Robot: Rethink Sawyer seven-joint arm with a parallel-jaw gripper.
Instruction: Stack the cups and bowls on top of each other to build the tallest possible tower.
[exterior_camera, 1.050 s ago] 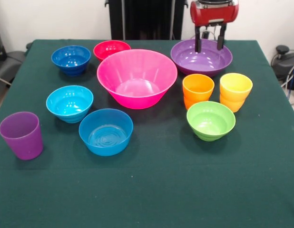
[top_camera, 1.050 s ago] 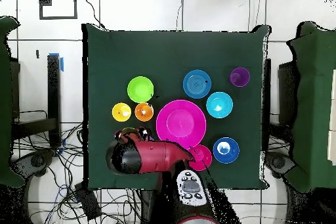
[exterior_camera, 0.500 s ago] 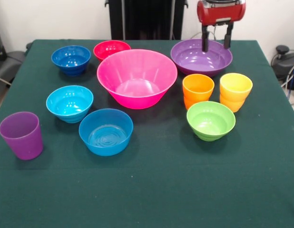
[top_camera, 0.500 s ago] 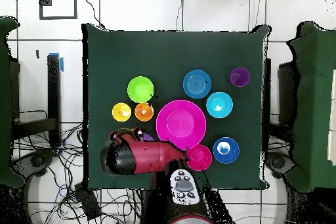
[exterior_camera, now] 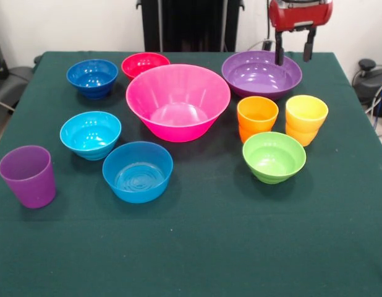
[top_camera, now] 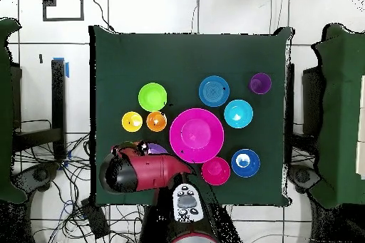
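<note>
Fingers spread, empty, hanging above far rim of purple bowl; your likely step, judged: grab that bowl, seat it in pink bowl beside it; straddle rim squarely, pinch wall firm, lift level; nothing stacked yet; orange cup, yellow cup, green bowl sit near on bench; avoid clipping them.

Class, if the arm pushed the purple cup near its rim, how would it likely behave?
The purple cup is tall and tapers to a narrower base, so it would probably tip. It looks like thin plastic, likely light, and may slide on the green cloth.
</note>
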